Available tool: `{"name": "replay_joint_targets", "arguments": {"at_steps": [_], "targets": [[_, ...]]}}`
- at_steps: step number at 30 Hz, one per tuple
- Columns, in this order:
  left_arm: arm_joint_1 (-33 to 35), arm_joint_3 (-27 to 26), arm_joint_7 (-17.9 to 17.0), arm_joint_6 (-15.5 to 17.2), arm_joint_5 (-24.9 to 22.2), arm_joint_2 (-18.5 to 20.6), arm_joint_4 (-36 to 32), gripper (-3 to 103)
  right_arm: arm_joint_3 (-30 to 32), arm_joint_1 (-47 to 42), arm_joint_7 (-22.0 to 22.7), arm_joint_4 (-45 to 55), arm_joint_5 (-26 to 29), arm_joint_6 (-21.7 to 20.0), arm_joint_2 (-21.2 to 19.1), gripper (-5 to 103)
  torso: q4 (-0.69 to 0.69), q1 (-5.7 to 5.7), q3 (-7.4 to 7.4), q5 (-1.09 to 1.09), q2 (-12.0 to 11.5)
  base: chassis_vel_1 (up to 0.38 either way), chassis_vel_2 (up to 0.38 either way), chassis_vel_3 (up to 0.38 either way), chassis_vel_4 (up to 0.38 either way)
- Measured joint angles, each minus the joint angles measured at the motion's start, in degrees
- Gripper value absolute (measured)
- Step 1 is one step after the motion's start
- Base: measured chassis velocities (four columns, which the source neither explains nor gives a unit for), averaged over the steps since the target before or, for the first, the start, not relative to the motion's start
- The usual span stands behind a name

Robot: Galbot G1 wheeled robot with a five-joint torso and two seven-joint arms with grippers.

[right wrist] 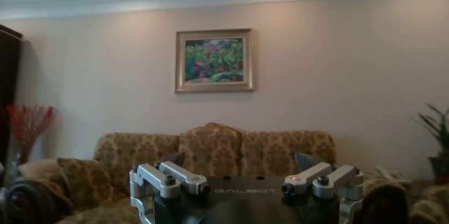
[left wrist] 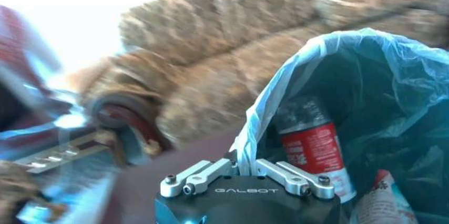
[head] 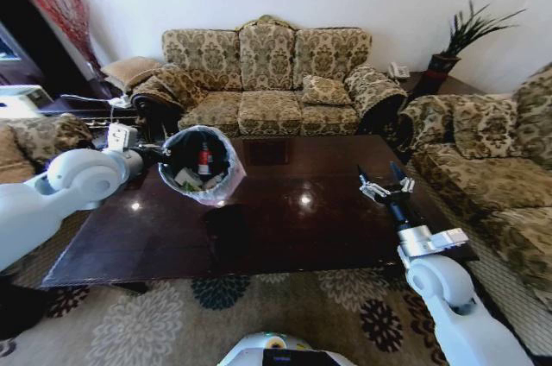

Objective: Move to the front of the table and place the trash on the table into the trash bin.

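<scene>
The trash bin [head: 201, 165], black with a pale bag over its rim, hangs tilted over the table's [head: 285, 219] back left part. Inside it lie the trash pieces: a clear bottle with a red label [head: 204, 161] and a pale wrapper [head: 187, 179]. My left gripper [head: 155, 153] is at the bin's left rim. In the left wrist view that gripper [left wrist: 242, 167] is shut on the bag's edge [left wrist: 263, 113], with the bottle [left wrist: 312, 148] and a printed wrapper [left wrist: 382, 203] just beyond. My right gripper [head: 385, 182] hovers open over the table's right side, holding nothing [right wrist: 240, 162].
A patterned three-seat sofa [head: 267, 81] runs along the table's far side. An armchair [head: 492, 159] stands to the right and another seat [head: 39, 137] to the left. A potted plant [head: 457, 38] sits on a side table at the back right. Flowered carpet [head: 172, 323] lies in front.
</scene>
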Motion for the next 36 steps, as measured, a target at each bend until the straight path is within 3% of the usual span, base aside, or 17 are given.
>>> {"name": "replay_joint_targets", "arguments": {"at_steps": [1, 5, 11, 14, 18, 20, 25, 27, 29, 32, 36], "targets": [[0.0, 0.0, 0.0, 0.0, 0.0, 0.0, 0.0, 0, 0.0, 0.0, 0.0, 0.0, 0.0, 0.0, 0.0, 100, 0.00, 0.00, 0.00, 0.00, 0.0, -0.030, -0.100, 0.051, 0.035], [-0.5, -0.7, 1.8, -5.1, 8.7, -1.5, 13.3, 0, 0.7, -0.3, 0.4, -5.0, -0.6, 1.6, -0.2, 100, 0.06, 0.00, 0.00, -0.14, 0.0, 0.013, 0.024, 0.000, -0.008], [-1.2, -1.4, 3.0, -7.7, 10.8, -2.8, 21.9, 0, 0.5, -0.1, 0.6, -7.1, -0.5, 1.7, -0.1, 100, 0.18, 0.00, 0.00, -0.09, 0.0, 0.065, 0.079, -0.011, -0.012], [-1.2, -1.5, 4.6, -10.7, 13.7, -4.1, 28.5, 0, -0.4, 1.2, 0.7, -8.8, -0.5, 1.2, 0.1, 100, 0.02, 0.00, 0.00, 0.01, 0.0, 0.000, 0.000, 0.000, 0.000], [-1.1, -1.7, 5.6, -14.0, 15.6, -5.3, 36.5, 0, -1.5, 2.3, 1.0, -10.4, -0.6, 0.5, 0.1, 100, -0.03, 0.00, 0.00, -0.05, 0.0, -0.013, -0.010, -0.006, -0.004], [-1.1, -2.0, 6.0, -14.6, 15.7, -5.4, 38.8, 0, -1.7, 2.6, 1.0, -10.9, -0.5, 0.4, 0.0, 100, -0.02, 0.01, 0.00, -0.07, 0.0, 0.000, 0.000, 0.000, 0.000], [-0.8, -4.5, 6.1, -16.0, 14.2, -5.8, 45.3, 0, -2.3, 3.6, 1.0, -13.4, 0.0, 0.3, -0.5, 100, 0.16, -0.01, -0.01, -0.03, 0.0, 0.000, 0.000, 0.000, 0.000], [-0.7, -5.3, 5.8, -16.0, 13.8, -6.2, 46.1, 0, -2.5, 3.7, 1.0, -13.7, 0.0, 0.3, -0.5, 100, 0.16, -0.01, -0.01, -0.04, 0.0, 0.000, 0.000, 0.000, 0.000], [-0.5, -6.8, 4.8, -15.7, 13.2, -7.1, 47.8, 0, -3.1, 4.0, 1.1, -14.1, 0.0, 0.1, -0.5, 100, 0.06, -0.01, -0.01, -0.05, 0.0, 0.000, 0.000, 0.000, 0.000], [1.2, -10.6, 3.2, -14.6, 11.5, -7.8, 48.7, 0, -3.8, 4.6, 1.1, -14.4, 0.0, 0.0, -0.4, 100, -0.01, 0.00, -0.01, -0.02, 0.0, 0.000, 0.000, 0.000, 0.000], [11.9, -23.1, 1.1, -11.4, 4.3, -9.2, 47.9, 0, -5.1, 6.1, 1.1, -15.5, 0.3, -0.1, -0.4, 100, 0.02, 0.00, -0.01, -0.05, 0.0, 0.000, 0.000, 0.000, 0.000]]}}
